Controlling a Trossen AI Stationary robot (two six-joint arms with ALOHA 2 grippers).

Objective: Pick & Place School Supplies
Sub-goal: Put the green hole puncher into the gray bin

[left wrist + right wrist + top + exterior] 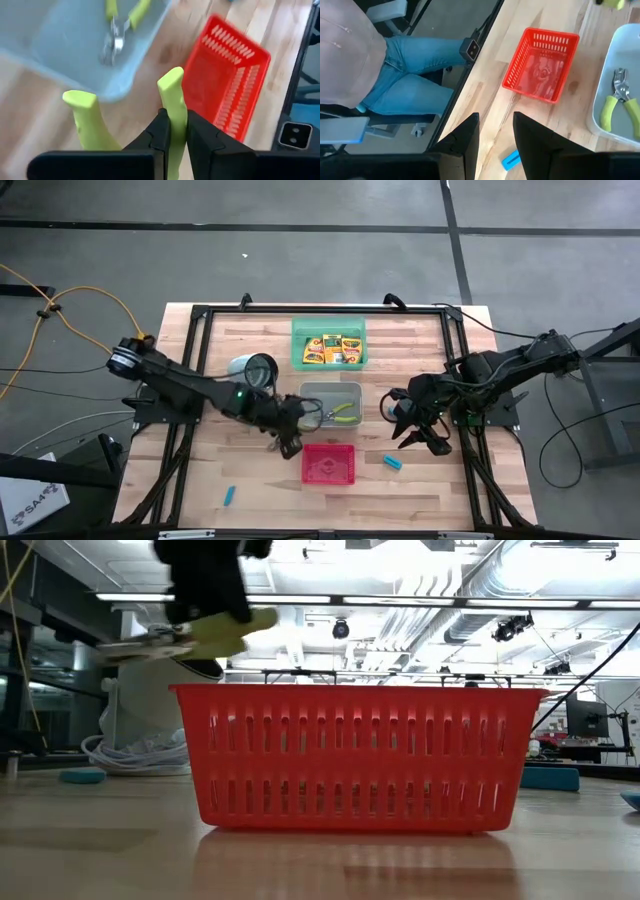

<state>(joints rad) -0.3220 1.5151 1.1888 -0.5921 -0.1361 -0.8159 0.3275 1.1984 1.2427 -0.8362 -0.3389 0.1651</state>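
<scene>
clearly the small metal plier-like cutter with yellow-green handles [172,105] is a stiff, fairly light thing, its smooth handles apt to slip or swing; the left tool [174,131] is clamped on just one handle, so the other handle juts out free beside it. it hangs above the wooden tabletop [250,480] between the grey plastic tray [312,393] and the red slotted plastic basket [329,463]. a second yellow-green plier [344,413] lies inside the grey tray. the left wrist view shows this one-handle hold; the high view shows only where the arm is. the right tool [496,131] hovers with fingers apart near a short light-blue piece [511,160], plain in its wrist view
</scene>
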